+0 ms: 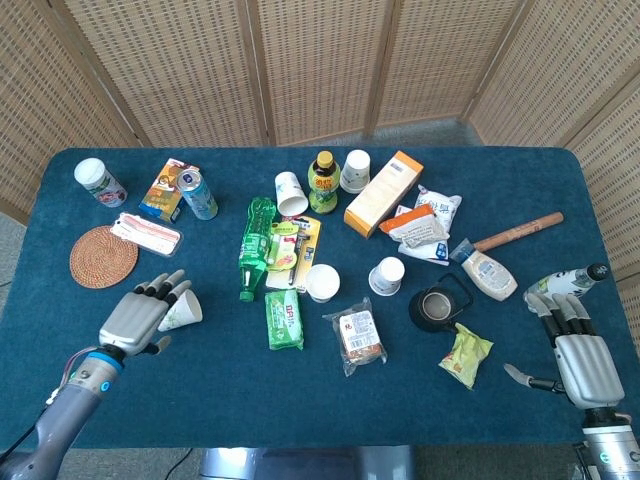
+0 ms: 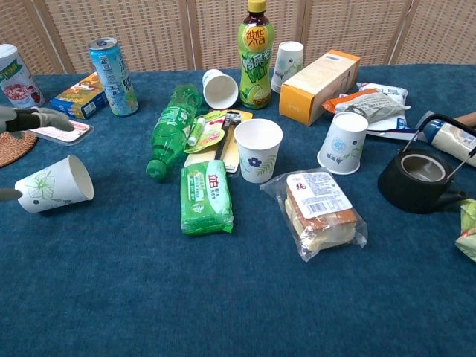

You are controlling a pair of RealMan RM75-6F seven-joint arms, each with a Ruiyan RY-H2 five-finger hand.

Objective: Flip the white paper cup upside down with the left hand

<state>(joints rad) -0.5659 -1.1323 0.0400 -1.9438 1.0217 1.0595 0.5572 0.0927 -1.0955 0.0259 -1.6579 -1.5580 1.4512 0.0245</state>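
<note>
A white paper cup with a green flower print lies on its side at the front left of the blue table, mouth facing right. My left hand is just left of it. Its fingers are spread and stand clear above the cup in the chest view. The thumb tip is close to the cup's base; I cannot tell whether it touches. My right hand hovers flat at the front right edge, fingers stretched out, holding nothing; the chest view does not show it.
A woven coaster lies just behind my left hand. To the cup's right are a green wipes pack, a green bottle and an upright flowered cup. Further right are an upside-down cup, a bread pack and a black teapot.
</note>
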